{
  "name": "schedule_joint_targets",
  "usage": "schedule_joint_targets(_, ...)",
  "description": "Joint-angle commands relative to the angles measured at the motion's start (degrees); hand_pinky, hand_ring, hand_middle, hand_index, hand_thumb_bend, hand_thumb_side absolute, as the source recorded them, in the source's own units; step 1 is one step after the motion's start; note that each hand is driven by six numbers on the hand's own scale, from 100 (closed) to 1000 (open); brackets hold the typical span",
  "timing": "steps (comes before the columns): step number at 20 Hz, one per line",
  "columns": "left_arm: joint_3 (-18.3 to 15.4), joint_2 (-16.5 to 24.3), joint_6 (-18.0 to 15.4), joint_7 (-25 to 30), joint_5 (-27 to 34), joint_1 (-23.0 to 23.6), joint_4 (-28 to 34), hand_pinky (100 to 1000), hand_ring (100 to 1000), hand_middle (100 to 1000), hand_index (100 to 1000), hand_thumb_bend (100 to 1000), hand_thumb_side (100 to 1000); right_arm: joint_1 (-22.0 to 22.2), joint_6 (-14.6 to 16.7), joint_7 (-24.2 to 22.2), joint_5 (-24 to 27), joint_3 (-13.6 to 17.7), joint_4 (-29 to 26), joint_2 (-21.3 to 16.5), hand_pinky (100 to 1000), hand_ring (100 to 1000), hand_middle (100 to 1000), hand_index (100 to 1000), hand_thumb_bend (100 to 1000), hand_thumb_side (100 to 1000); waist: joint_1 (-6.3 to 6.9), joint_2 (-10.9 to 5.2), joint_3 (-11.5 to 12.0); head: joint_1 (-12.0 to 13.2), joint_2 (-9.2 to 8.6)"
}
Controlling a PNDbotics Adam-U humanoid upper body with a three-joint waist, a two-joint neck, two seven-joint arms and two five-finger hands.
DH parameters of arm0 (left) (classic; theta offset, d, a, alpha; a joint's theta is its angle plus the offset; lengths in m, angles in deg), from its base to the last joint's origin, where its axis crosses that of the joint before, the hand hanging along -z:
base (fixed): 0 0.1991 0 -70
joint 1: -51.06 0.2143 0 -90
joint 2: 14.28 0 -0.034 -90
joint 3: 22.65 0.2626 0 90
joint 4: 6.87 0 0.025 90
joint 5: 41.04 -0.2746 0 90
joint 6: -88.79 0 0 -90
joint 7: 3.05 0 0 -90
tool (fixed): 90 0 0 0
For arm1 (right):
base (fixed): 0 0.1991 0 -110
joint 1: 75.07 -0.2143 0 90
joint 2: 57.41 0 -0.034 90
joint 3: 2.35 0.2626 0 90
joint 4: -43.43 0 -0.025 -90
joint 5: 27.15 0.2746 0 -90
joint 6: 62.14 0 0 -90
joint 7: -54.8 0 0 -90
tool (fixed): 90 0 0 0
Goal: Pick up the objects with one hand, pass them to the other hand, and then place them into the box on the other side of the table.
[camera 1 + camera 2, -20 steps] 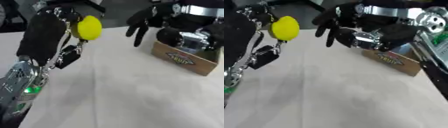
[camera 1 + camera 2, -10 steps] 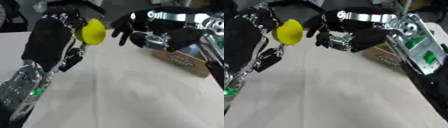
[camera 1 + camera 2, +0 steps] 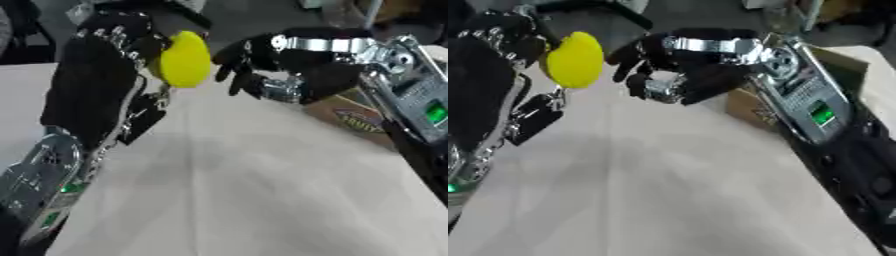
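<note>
We've got the yellow lemon-shaped object (image 3: 184, 60) gripped in left hand (image 3: 114, 55); right hand (image 3: 262, 65), fingers open, just beside it.

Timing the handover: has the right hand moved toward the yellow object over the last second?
Yes. The right hand has left the cardboard box and come leftward, nearly reaching the yellow object in the left hand.
</note>
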Motion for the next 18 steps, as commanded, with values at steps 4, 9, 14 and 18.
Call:
schedule_joint_targets(4,0.1,2.0,-1.6,-0.5,-0.8,-0.4,2.8,679,591,511,540,100,100,-2.2,0.8,0.8,-1.6,-0.3,1.6,0.0,1000,763,813,945,107,599,-1.04,-3.05,0.0,0.2,1.19)
schedule_joint_targets(9,0.7,2.4,-3.0,0.0,-0.3,-0.6,4.3,684,593,513,541,100,100,-3.2,0.4,-0.3,-0.4,-0.9,2.8,0.5,1000,764,813,947,113,631,-0.95,-3.54,0.2,-0.5,1.65)
schedule_joint_targets(14,1.0,2.3,-3.7,0.5,0.2,-0.8,5.3,686,593,513,540,100,100,-3.5,-0.7,-2.9,2.2,-1.1,2.7,0.6,1000,765,814,953,113,666,-0.84,-3.65,0.4,-0.8,1.84)
schedule_joint_targets(18,1.0,2.0,-4.0,0.8,0.4,-1.0,5.7,685,592,512,540,100,100,-3.7,-1.8,-4.4,4.7,-1.1,1.7,0.7,1000,764,814,955,109,667,-0.80,-3.60,0.5,-1.0,1.69)
